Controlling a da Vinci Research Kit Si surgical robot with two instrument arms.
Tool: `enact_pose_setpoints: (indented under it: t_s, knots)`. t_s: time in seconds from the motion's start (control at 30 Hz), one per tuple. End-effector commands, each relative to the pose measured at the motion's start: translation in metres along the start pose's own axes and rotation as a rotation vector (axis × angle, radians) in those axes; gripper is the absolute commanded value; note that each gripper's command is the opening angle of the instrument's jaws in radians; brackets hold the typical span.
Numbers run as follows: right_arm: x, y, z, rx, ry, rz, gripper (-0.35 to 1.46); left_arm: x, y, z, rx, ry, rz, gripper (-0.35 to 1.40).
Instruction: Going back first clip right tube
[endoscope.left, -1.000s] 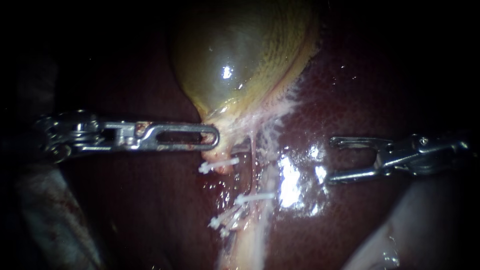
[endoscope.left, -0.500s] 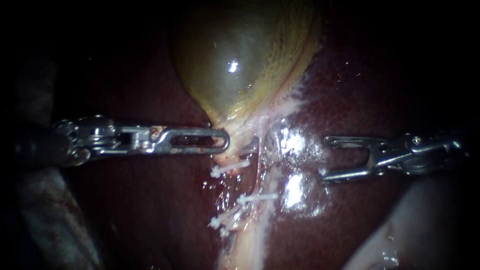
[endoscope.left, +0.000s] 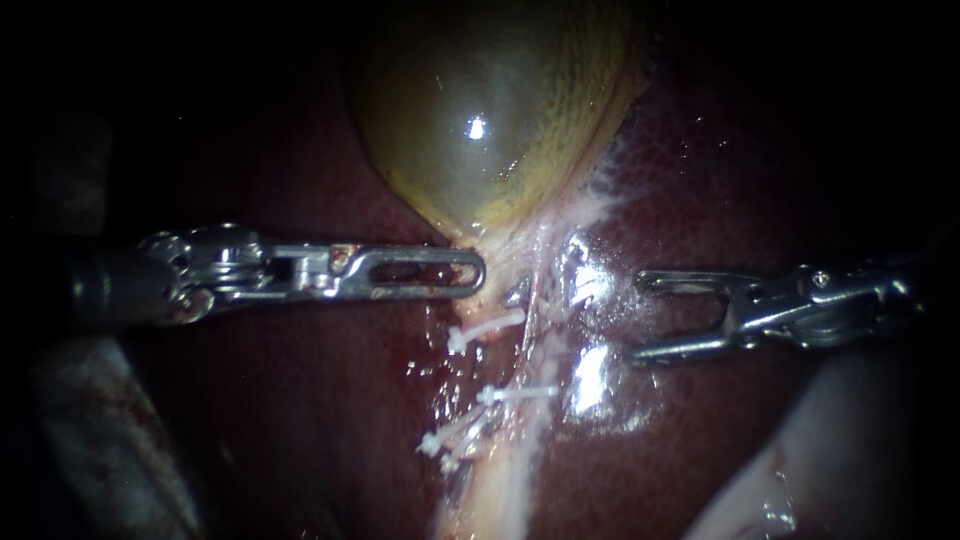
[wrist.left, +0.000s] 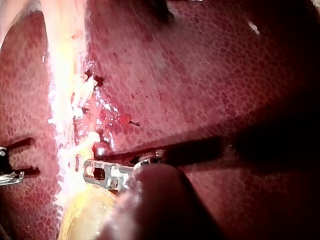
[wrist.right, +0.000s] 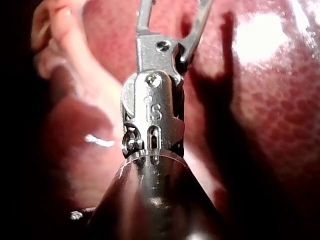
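White clips (endoscope.left: 487, 328) sit on the tubes (endoscope.left: 527, 355). Right instrument (endoscope.left: 640, 316): jaws apart, empty, clear. Left instrument (endoscope.left: 478, 272): jaws closed on gallbladder's neck, holding it.

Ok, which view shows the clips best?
The endoscope view: the white clips lie whole across the tubes below the gallbladder. The left wrist view shows only small white bits along the pale tissue. The right wrist view shows none that I can make out.
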Motion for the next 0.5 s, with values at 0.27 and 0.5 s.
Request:
enact_pose_setpoints:
  t_s: [0.27,0.5]
  knots:
    - [-0.0001,0.0,0.0001,-0.001,0.0,0.0,0.58,-0.0001,0.0,-0.0001,0.0,0.0,0.0,-0.35]
    - [-0.0001,0.0,0.0002,0.002,0.0,0.0,0.58,-0.0001,0.0001,-0.0001,0.0,0.0,0.0,-0.35]
